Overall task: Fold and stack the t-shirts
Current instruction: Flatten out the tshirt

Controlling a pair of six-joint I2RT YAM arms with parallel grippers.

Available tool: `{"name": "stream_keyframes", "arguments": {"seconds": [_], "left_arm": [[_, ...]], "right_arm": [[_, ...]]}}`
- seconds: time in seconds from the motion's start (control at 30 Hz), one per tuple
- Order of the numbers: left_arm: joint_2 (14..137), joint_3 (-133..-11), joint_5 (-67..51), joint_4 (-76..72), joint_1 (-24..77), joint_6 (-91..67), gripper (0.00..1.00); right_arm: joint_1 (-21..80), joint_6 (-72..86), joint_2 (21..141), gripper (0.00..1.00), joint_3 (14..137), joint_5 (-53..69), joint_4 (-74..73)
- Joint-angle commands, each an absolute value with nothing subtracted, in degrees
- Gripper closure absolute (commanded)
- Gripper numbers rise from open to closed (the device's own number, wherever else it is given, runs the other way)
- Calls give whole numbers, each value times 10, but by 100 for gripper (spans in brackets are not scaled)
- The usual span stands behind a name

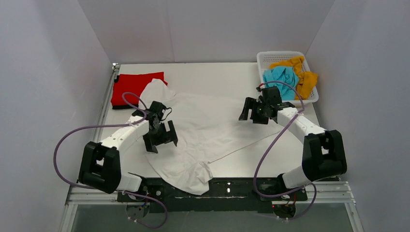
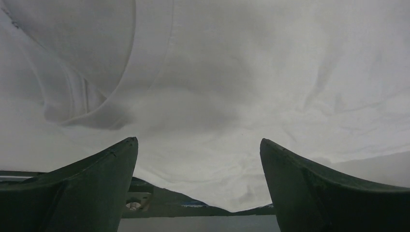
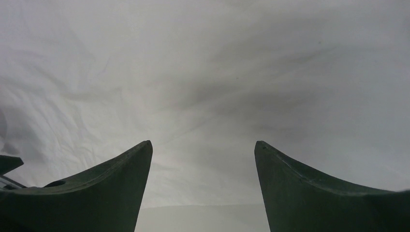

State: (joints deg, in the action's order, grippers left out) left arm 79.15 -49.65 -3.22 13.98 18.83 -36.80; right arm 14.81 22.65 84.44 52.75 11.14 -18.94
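Note:
A white t-shirt (image 1: pixel 203 130) lies spread and creased across the middle of the table, one sleeve hanging over the near edge. My left gripper (image 1: pixel 162 137) hovers open over its left part, nothing between the fingers (image 2: pixel 96 188); white cloth (image 2: pixel 217 96) fills that wrist view. At the shirt's right edge, my right gripper (image 1: pixel 255 112) is open and empty, with white fabric (image 3: pixel 203 87) below its fingers (image 3: pixel 106 188). A folded red t-shirt (image 1: pixel 137 88) rests on a black one at the back left. Teal-blue (image 1: pixel 281 79) and mustard-orange (image 1: pixel 302 77) t-shirts sit crumpled in the basket.
The white lattice basket (image 1: pixel 270 57) stands at the back right corner. White walls close in the table on three sides. Purple cables loop from both arms. A metal rail (image 1: pixel 212 191) runs along the near edge.

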Motion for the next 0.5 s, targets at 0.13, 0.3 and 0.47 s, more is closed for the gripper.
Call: {"name": "stream_keyframes", "arguments": {"seconds": [0.13, 0.3, 0.47], "left_arm": [[919, -517, -44, 119, 143, -403, 2], [1030, -646, 11, 209, 96, -369, 2], [1124, -767, 13, 234, 57, -344, 2]], "right_arm": [[186, 252, 898, 14, 516, 148, -167], [226, 267, 920, 15, 511, 150, -181], [286, 306, 943, 16, 511, 168, -174]]}}
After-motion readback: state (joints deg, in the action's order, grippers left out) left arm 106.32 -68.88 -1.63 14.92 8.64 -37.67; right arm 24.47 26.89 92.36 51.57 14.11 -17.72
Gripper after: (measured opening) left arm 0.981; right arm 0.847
